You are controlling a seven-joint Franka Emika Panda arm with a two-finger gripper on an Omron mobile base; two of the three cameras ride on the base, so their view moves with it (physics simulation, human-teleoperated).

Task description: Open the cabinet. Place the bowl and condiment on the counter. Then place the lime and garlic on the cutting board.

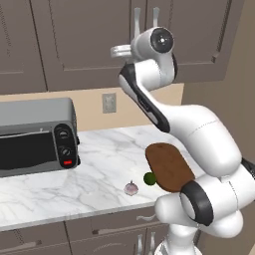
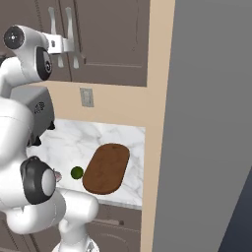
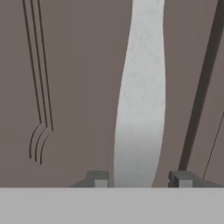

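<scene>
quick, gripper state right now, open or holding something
gripper: open around the cabinet door's silver handle, one finger each side

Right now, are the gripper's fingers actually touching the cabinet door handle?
Cannot tell. In the hand view the gripper straddles the silver handle, but small gaps seem to remain beside both fingertips.

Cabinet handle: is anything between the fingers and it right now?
Nothing visible. In the hand view the silver handle of the cabinet runs straight between the two fingers, with only the closed door panel behind it. The doors are not yet open.
</scene>
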